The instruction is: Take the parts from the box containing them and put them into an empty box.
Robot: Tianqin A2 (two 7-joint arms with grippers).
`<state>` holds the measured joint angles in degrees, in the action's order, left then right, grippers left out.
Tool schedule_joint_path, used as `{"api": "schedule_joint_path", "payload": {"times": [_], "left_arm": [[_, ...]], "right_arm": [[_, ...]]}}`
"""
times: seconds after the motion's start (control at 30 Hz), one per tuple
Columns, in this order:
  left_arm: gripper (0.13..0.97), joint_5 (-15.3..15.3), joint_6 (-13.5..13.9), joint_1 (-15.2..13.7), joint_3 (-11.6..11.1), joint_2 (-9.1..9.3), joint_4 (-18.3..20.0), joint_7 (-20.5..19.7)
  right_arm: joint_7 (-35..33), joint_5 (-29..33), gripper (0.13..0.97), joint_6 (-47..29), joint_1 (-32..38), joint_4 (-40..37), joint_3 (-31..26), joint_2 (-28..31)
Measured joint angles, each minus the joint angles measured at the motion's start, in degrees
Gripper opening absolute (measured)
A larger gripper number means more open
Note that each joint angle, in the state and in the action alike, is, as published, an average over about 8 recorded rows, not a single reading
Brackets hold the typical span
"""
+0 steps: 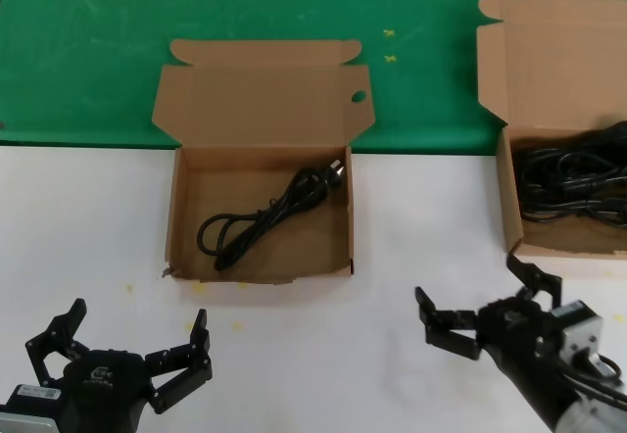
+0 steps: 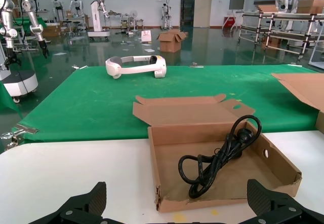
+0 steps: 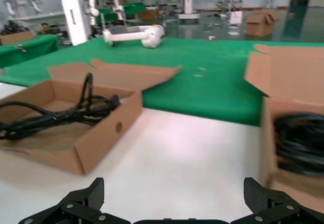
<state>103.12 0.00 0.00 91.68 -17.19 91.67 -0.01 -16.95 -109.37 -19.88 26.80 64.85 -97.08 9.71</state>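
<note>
While we watch: one looped black cable (image 1: 265, 219) lies in the holed-lid cardboard box (image 1: 186, 198), ahead of the left gripper (image 1: 132, 340).
Plain-lid box (image 1: 509, 193): glossy coiled cables (image 1: 573, 188), just beyond the right gripper (image 1: 480, 301).
Grippers: both spread wide, holding nothing.

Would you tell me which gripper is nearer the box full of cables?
Right. The right gripper sits just before that box; the left gripper is far across the table.

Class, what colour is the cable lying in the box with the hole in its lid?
Black; the cable shows best in the left wrist view.
</note>
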Motion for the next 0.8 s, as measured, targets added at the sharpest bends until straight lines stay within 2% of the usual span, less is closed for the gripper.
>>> {"api": "schedule_joint_path", "payload": {"times": [0.8], "left_arm": [[0.966,0.01,0.0,0.0,0.0,0.0,0.0,0.02]], "right_arm": [[11.62,4.27,0.966,13.63,-18.37,18.38,3.7,5.12]]}}
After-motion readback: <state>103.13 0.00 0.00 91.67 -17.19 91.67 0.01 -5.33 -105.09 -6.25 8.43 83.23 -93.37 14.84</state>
